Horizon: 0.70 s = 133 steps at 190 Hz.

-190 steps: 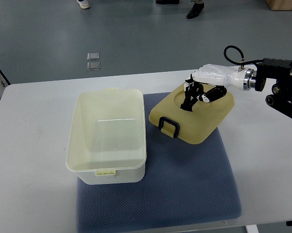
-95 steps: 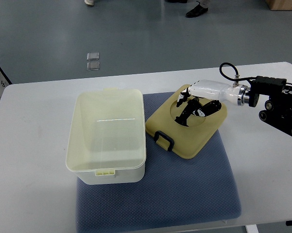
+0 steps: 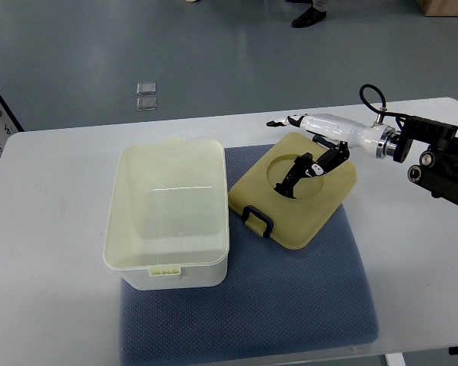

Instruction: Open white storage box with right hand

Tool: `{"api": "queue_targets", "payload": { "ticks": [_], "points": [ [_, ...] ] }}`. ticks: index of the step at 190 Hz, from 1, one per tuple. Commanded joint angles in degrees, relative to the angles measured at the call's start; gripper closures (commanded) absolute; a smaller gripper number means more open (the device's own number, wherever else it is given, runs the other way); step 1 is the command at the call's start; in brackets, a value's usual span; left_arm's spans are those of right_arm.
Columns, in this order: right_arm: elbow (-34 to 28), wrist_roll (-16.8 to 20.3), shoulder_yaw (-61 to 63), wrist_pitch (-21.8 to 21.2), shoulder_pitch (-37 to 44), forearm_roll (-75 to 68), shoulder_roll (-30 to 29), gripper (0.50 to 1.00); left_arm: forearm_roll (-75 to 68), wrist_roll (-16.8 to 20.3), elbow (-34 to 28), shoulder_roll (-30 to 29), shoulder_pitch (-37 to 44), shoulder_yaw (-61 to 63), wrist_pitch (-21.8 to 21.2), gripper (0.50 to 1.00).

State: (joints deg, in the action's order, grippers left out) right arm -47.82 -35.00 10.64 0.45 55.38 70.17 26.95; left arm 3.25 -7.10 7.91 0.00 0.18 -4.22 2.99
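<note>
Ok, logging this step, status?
Right hand open, fingers over lid. Lid off, flat on mat beside open box. Nothing in the way.

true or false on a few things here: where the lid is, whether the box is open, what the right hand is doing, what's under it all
1. The storage box is open and empty. True.
2. The lid sits on the box. False: it lies on the blue mat, right of the box.
3. The right hand clamps the lid's black handle. False: its fingers are spread over the lid's far part, gripping nothing.
4. The box rests partly on the mat. True.
</note>
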Motion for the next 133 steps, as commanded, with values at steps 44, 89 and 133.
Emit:
{"api": "queue_targets", "payload": {
  "ticks": [44,89,133],
  "points": [
    [0.4,0.0,0.2,-0.8,-0.4,-35.7,-0.3,0.585,0.0,0.0,0.0,0.0,0.0,0.0,0.0,0.5],
    [2.1,0.0,5.8,-5.5,-4.2,-53.4,-0.8,0.585,0.0,0.0,0.0,0.0,0.0,0.0,0.0,0.5],
    [8.1,0.0,14.5,-11.1,-7.9,-60.6,-3.4,0.576,0.0,0.0,0.2,0.0,0.0,0.0,0.0,0.5]
  ]
}}
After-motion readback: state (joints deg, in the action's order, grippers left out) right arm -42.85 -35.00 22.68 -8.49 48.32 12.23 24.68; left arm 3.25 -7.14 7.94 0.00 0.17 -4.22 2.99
